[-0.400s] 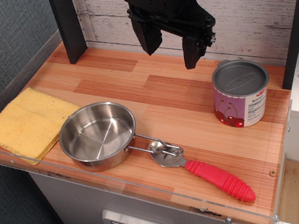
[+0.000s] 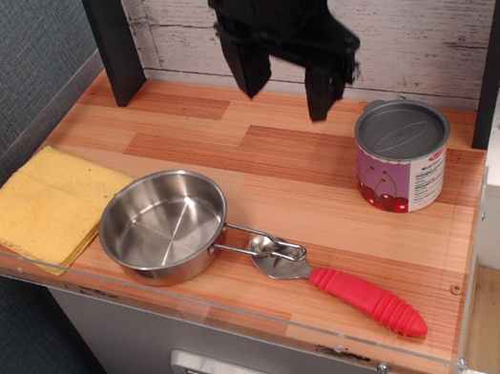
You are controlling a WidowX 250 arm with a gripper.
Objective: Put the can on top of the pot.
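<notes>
The can (image 2: 402, 154), a short tin with a grey lid and a pink-and-white cherry label, stands upright at the right of the wooden table. The pot (image 2: 164, 226), a shiny steel saucepan, sits empty at the front left, its bare steel wire handle pointing right and forward. My black gripper (image 2: 286, 105) hangs open and empty above the back of the table, up and to the left of the can, touching nothing.
A folded yellow cloth (image 2: 47, 207) lies at the left end beside the pot. A clear plastic rim (image 2: 203, 304) runs along the table's front and left edges. A black post (image 2: 112, 39) stands at the back left, before a whitewashed plank wall.
The gripper has shifted slightly and looks a little blurred from motion; it stays open. The can, pot and cloth have not moved.
</notes>
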